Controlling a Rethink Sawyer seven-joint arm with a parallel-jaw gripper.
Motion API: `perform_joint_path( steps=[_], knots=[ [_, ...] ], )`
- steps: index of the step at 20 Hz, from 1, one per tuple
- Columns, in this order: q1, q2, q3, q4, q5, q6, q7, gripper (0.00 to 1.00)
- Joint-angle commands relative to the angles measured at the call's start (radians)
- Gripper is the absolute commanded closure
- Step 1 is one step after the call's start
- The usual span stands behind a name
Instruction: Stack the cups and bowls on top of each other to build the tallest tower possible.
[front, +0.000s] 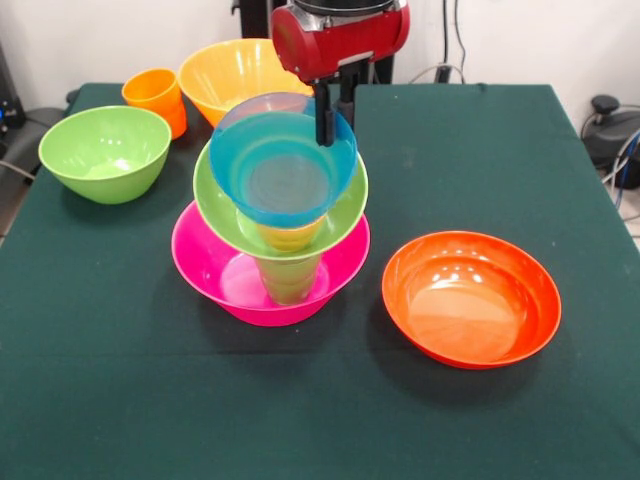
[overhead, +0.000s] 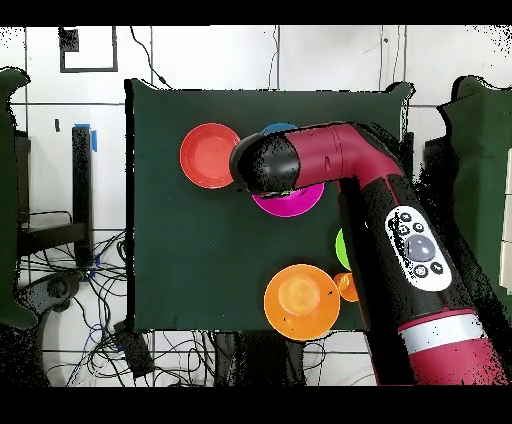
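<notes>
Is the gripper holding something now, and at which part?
The gripper is shut on the blue bowl at its far rim, on top of the tower.

Your tower stands mid-desk: pink bowl, green cup, light green bowl, seemingly a yellow cup, tilted blue bowl topmost; other bowls sit apart.
</notes>
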Motion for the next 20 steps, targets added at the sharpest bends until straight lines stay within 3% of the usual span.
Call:
perform_joint_path(
  steps=[1,20],
  knots=[
    [0.013,0.033,-0.01,0.072,-0.019,-0.07,0.006,0.0],
    [0.015,0.028,-0.019,0.077,-0.016,-0.079,0.017,0.0]
  ],
)
